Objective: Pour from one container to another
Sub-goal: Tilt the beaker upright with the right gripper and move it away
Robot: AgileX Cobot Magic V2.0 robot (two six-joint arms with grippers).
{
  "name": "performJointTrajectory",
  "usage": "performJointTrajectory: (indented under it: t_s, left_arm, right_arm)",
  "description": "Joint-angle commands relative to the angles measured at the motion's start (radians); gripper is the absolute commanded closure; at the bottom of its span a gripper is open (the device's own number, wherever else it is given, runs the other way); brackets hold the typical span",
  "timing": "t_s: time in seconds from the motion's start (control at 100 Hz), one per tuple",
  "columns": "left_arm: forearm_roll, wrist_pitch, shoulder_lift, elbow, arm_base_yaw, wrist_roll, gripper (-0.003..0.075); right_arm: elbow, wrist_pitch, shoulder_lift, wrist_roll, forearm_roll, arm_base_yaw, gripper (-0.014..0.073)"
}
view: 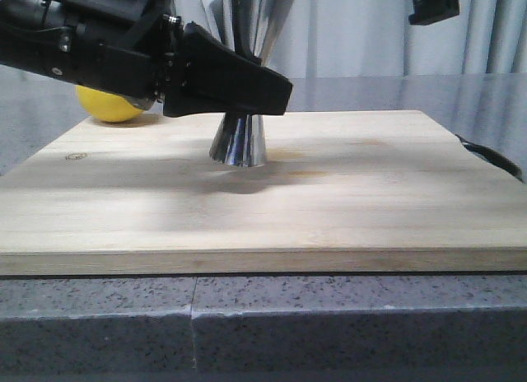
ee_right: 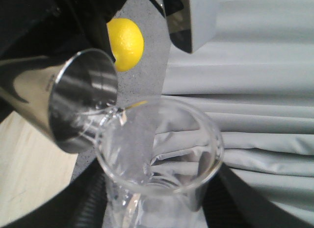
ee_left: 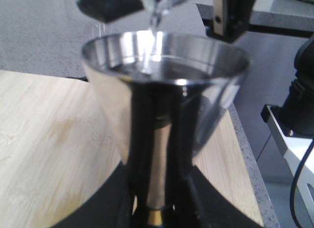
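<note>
Right wrist view shows the right gripper [ee_right: 147, 208] clamped around the tilted beaker [ee_right: 159, 154], water streaming into the steel jigger [ee_right: 81, 107] gripped by the left gripper [ee_left: 157, 208]; pouring underway, unfinished.

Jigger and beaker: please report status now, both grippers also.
Left gripper shut on jigger, upright just above board. Right gripper shut on beaker, tilted, lip over jigger rim, clear liquid streaming in. Lemon behind, not in way.

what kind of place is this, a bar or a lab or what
Probably a staged bench made to look like a bar counter: a steel jigger, a lemon and a wooden board, a speckled stone-look counter, and a plain grey curtain behind.
</note>
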Motion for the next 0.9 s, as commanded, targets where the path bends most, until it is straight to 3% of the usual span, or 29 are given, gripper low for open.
performJointTrajectory:
  t_s: [0.0, 0.17, 0.37, 0.69, 0.89]
  left_arm:
    - [-0.095, 0.127, -0.049, -0.028, -0.009, -0.007, 0.0739]
    - [-0.095, 0.127, -0.049, -0.028, -0.009, -0.007, 0.0739]
    - [-0.095, 0.127, -0.049, -0.028, -0.009, -0.007, 0.0739]
    - [-0.16, 0.127, -0.049, -0.028, -0.009, 0.012, 0.0739]
    - [-0.213, 0.127, -0.049, -0.028, -0.009, 0.039, 0.0739]
  right_arm:
    - [-0.036, 0.034, -0.022, 0.08, 0.014, 0.001, 0.0379]
    - [-0.036, 0.113, -0.022, 0.205, 0.126, 0.001, 0.0379]
    - [-0.036, 0.173, -0.022, 0.229, 0.391, 0.001, 0.0379]
    - [-0.036, 0.167, -0.016, 0.233, 0.773, -0.078, 0.0379]
    - [0.004, 0.049, 0.029, 0.233, 0.896, -0.172, 0.0379]
